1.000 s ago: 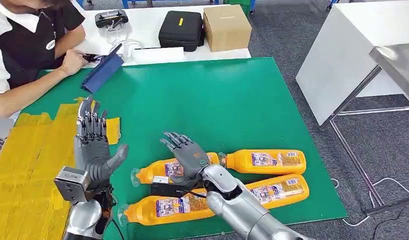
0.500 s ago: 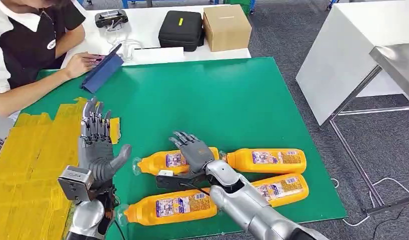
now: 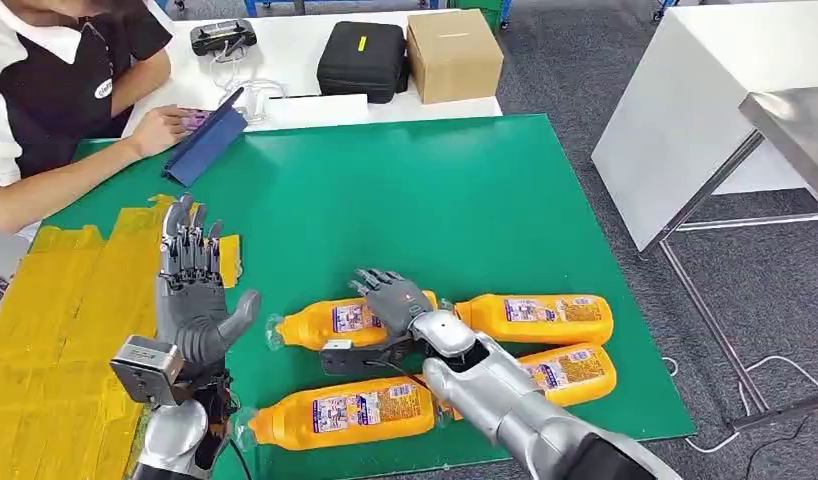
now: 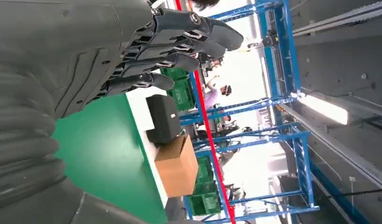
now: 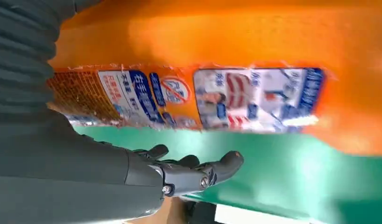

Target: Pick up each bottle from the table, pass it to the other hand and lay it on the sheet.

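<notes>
I count four orange bottles, all lying on the green table (image 3: 435, 190), none on the yellow sheet (image 3: 45, 330) at 9 o'clock, so I judge the task barely begun: every pick, handover and lay-down is left.

My right hand (image 3: 397, 298) is low over the upper-left bottle (image 3: 325, 322), near centre at 6 o'clock, fingers spread across its top; from the head view I can't tell if they touch it. The upper-right bottle (image 3: 540, 318) lies just beside it at 4 o'clock, the near-left bottle (image 3: 340, 410) at 6, and the near-right bottle (image 3: 560, 368) is partly hidden under my right arm.

My left hand (image 3: 193, 285) is raised at 8 o'clock, fingers straight and apart, thumb out, holding nothing.

The right wrist view gives what the head view can't: the label close up and the fingers (image 5: 212, 170) reaching past the bottle with green table between, not yet wrapped round it. The left wrist view shows straight fingers (image 4: 180, 32) plus the black case (image 4: 163, 116) and cardboard box (image 4: 177, 165) at the table's far edge.
</notes>
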